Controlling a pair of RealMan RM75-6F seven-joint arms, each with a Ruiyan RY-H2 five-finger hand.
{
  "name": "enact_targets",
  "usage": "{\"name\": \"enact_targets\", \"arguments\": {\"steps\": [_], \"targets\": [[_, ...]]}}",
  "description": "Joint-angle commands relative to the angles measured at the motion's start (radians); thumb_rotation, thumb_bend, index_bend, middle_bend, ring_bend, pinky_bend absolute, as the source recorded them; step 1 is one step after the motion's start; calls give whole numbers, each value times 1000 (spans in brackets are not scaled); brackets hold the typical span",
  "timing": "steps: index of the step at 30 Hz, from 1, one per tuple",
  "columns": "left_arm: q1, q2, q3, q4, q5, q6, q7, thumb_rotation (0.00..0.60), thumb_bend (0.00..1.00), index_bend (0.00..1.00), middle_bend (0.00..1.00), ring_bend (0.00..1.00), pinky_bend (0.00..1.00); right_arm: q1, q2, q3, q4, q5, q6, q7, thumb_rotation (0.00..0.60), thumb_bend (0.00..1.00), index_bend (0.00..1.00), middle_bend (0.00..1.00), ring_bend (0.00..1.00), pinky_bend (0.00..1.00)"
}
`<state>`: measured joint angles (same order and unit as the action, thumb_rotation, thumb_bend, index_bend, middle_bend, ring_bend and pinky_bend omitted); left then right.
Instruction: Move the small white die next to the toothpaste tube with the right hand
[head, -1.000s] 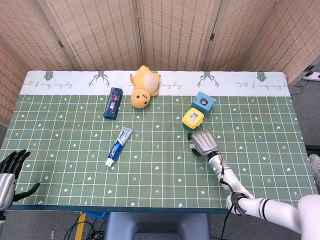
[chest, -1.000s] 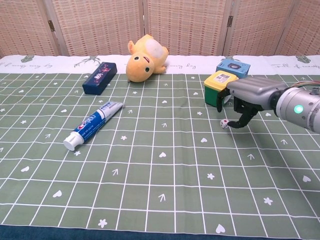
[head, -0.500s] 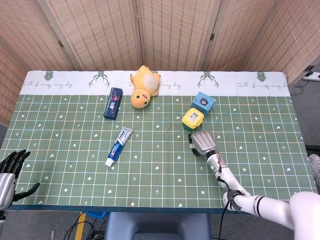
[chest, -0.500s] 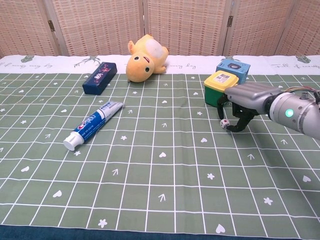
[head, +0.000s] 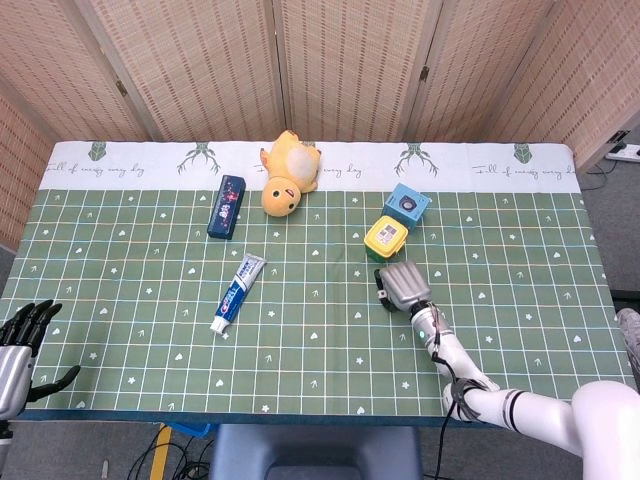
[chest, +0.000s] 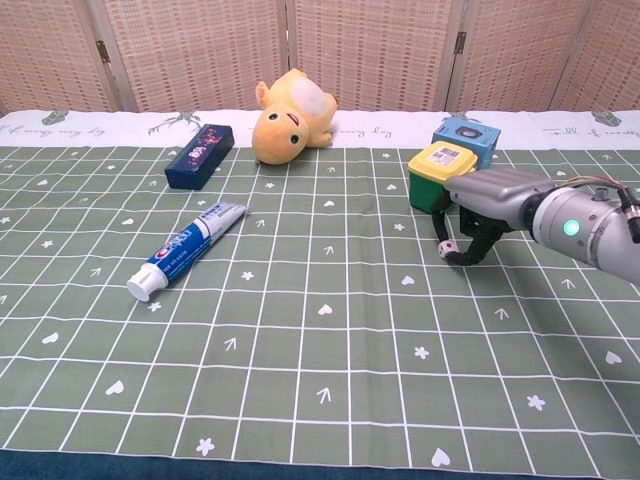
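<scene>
The small white die lies on the green mat just in front of the yellow-lidded box, only a sliver of it showing. My right hand arches over it, thumb and curled fingers closed in on its two sides and pinching it. In the head view the right hand covers the die only partly. The toothpaste tube lies diagonally, far off on the mat's left half. My left hand hangs off the table's near left corner, fingers spread and holding nothing.
A yellow-lidded green box stands right behind the right hand, with a blue box behind it. A yellow plush toy and a dark blue box lie at the back.
The right hand has shifted slightly left and lowered over the die, and its fingers have closed in around it. The die itself has stayed in place. The left hand is unchanged.
</scene>
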<state>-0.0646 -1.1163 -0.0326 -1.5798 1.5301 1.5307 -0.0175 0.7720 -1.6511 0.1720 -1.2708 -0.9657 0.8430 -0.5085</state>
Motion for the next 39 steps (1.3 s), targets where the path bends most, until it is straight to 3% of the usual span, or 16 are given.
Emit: {"name": "enact_targets", "arguments": {"steps": [1, 5, 10, 12, 14, 17, 27, 36, 39], "targets": [[0, -1, 0, 1, -2, -2, 0, 600, 204, 128, 114, 90, 183, -10, 27, 1, -52, -28, 17, 36, 600, 294, 608, 1000, 1000, 1000], [-1, -3, 1, 0, 5, -1, 0, 600, 204, 128, 114, 90, 183, -19, 73, 9, -133, -88, 57, 73, 600, 295, 612, 1000, 1000, 1000], [0, -4, 3, -2, 16, 8, 1, 600, 204, 128, 114, 90, 183, -55, 20, 47, -99, -333, 290, 291, 600, 326, 610, 1000, 1000, 1000], [3, -2, 3, -2, 17, 14, -2, 600, 205, 128, 114, 90, 183, -70, -22, 62, -53, -414, 397, 409, 600, 329, 465, 1000, 1000, 1000], [6, -3, 2, -1, 16, 19, -9, 600, 204, 126, 114, 90, 183, -76, -45, 68, -28, -455, 451, 479, 600, 307, 158, 1000, 1000, 1000], [9, -5, 4, 2, 15, 21, -12, 600, 204, 123, 114, 90, 183, -83, -45, 56, -14, -486, 472, 510, 600, 288, 2, 1000, 1000, 1000], [10, 4, 6, -6, 22, 23, -7, 600, 204, 118, 114, 90, 183, -116, 73, 22, -130, -473, 422, 403, 600, 287, 0, 1000, 1000, 1000], [10, 11, 4, -13, 18, 21, -5, 600, 204, 118, 114, 91, 183, -211, 343, -37, -399, -410, 402, 184, 600, 314, 0, 992, 994, 1000], [10, 8, 1, -11, 24, 29, -6, 600, 204, 118, 114, 90, 183, -258, 423, -61, -468, -403, 432, 152, 600, 327, 3, 931, 917, 970]]}}
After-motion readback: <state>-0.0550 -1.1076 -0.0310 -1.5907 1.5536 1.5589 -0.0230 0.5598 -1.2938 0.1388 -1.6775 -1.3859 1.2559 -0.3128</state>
